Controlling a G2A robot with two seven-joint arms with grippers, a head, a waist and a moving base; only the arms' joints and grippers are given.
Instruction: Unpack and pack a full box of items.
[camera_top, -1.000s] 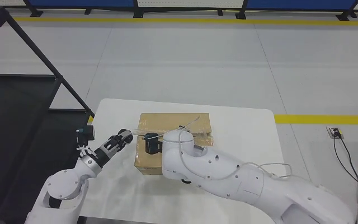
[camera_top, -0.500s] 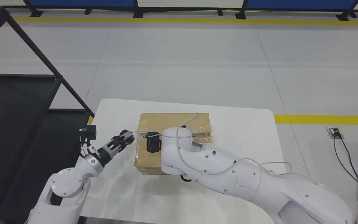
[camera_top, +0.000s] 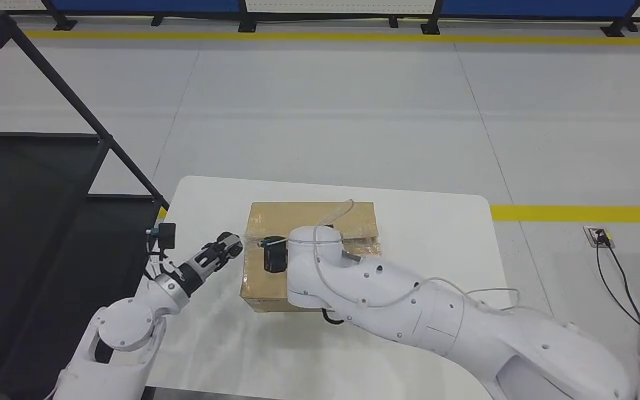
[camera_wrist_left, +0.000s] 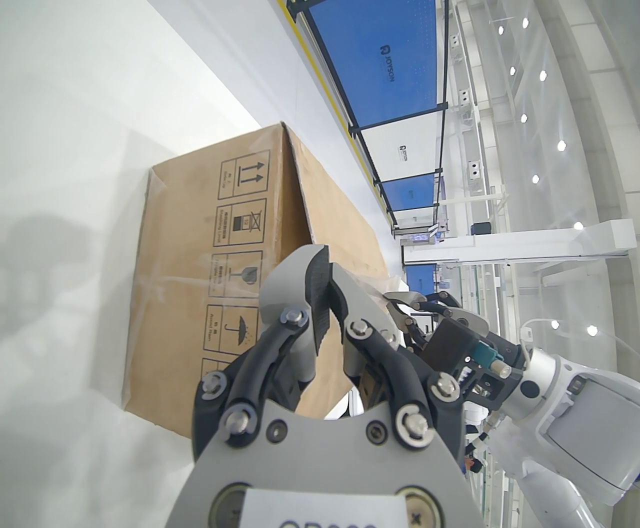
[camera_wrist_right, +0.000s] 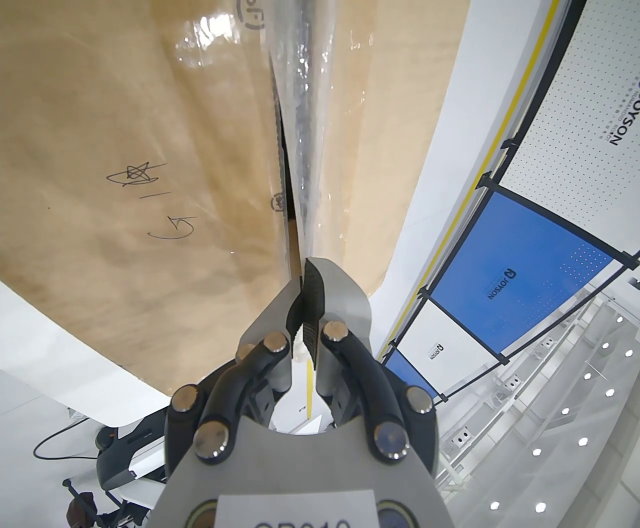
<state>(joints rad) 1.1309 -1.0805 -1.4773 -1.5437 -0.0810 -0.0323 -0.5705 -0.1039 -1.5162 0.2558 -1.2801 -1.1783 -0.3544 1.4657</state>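
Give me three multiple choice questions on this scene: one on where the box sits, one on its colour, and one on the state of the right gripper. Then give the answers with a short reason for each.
1. Where does the cardboard box stand?
A. on the floor
B. on the white table
C. on a shelf

2. What colour is the box?
A. brown
B. blue
C. black

3. What state is the right gripper in?
A. wide open over the table
B. shut on a bottle
C. shut on the clear tape

Answers:
1 B: the top view shows white tabletop all round the box.
2 A: it is plain brown cardboard in every view.
3 C: the right wrist view shows its fingertips pinched on the strip that runs along the box's top seam.
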